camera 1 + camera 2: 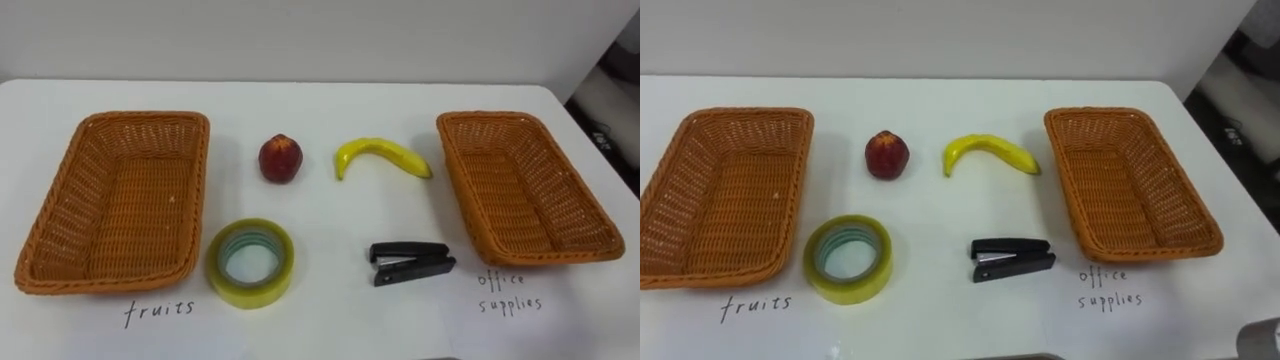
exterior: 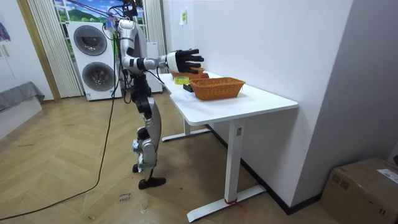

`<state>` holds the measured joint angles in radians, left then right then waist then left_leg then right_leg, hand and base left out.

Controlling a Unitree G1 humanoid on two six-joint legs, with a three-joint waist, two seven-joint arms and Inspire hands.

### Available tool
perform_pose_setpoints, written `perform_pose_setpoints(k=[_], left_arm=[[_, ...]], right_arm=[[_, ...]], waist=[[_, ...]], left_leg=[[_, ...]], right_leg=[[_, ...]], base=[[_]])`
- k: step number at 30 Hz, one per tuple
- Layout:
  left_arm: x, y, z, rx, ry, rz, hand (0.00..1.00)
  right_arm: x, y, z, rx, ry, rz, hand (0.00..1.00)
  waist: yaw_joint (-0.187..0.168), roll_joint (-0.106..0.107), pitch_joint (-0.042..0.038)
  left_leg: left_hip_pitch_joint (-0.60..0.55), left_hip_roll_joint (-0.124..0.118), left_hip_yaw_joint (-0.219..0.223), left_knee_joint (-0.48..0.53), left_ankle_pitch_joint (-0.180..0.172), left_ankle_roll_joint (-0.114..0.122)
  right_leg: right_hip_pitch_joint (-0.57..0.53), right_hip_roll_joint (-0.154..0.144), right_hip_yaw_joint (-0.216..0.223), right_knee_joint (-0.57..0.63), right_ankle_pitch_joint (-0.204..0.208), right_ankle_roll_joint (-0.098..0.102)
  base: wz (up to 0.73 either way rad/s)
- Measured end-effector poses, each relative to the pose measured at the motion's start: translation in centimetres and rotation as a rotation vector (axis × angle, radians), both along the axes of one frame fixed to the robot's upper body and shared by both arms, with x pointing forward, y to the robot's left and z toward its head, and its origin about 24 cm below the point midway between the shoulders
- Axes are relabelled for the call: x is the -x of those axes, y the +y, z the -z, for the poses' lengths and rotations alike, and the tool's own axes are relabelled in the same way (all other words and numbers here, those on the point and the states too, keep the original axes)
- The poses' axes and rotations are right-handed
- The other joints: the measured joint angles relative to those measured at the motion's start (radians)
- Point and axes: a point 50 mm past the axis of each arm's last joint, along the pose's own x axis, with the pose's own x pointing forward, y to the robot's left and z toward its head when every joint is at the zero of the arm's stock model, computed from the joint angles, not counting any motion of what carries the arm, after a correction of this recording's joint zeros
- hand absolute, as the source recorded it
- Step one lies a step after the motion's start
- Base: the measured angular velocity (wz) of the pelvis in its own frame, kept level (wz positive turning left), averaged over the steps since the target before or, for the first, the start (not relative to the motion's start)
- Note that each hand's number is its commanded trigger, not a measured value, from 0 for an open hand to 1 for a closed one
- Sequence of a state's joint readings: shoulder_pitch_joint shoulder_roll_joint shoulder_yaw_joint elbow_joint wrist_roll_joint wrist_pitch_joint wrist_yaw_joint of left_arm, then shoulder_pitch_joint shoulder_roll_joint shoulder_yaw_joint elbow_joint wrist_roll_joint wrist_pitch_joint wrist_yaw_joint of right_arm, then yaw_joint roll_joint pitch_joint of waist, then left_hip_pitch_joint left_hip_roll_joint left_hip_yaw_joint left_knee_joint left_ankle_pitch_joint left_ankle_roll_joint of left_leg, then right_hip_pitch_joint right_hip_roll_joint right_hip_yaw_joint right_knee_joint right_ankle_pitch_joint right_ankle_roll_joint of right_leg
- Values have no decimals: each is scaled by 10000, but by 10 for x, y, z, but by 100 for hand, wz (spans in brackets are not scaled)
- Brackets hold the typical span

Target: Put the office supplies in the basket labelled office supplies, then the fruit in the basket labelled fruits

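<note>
Two brown wicker baskets stand on the white table (image 1: pixel 320 110). The left basket (image 1: pixel 115 200) has "fruits" written before it, and the right basket (image 1: pixel 525 185) has "office supplies". Between them lie a red apple (image 1: pixel 281 158) and a yellow banana (image 1: pixel 382 155) at the back. A roll of yellowish tape (image 1: pixel 250 262) and a black stapler (image 1: pixel 412 262) lie at the front. Both baskets hold nothing. In the room view I stand at the table's long side, my right hand (image 2: pixel 186 60) raised over its near edge, fingers spread and holding nothing.
The table (image 2: pixel 249 99) stands against a white wall. Two stacked washing machines (image 2: pixel 93 59) are behind me, and a cardboard box (image 2: pixel 367 186) sits on the floor at the room view's right.
</note>
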<state>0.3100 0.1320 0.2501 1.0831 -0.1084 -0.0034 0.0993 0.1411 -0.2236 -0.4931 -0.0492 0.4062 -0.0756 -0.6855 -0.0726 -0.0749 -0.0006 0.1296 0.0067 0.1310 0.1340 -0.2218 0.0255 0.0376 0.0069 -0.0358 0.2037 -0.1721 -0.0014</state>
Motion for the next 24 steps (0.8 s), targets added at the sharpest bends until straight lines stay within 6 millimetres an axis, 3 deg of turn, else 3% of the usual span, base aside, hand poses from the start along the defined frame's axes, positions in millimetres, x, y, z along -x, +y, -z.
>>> perform_pose_setpoints(k=[8, 16, 24], left_arm=[[-4, -3, 1, 77, 14, 405, 0], [-10, -6, 3, 239, 68, 508, 0], [-13, -5, 3, 202, -25, 533, 0]], right_arm=[[-10, 7, -24, 1401, -319, -518, 0], [-26, 33, -49, 2619, -893, -2497, 0], [-36, 49, -53, 3488, -574, -4136, 0]], waist=[[-18, 13, -2], [28, -74, 3], [230, -52, -41]], left_leg=[[-19, 0, 1, 13, 0, 0], [16, 4, 33, 7, -1, -1], [-19, 12, 45, -4, -1, -1]], right_leg=[[-15, -3, -9, 15, -1, -1], [-26, -5, -37, -10, 3, -5], [-17, -3, -51, -9, 10, -12]], base=[[0], [0], [0]])
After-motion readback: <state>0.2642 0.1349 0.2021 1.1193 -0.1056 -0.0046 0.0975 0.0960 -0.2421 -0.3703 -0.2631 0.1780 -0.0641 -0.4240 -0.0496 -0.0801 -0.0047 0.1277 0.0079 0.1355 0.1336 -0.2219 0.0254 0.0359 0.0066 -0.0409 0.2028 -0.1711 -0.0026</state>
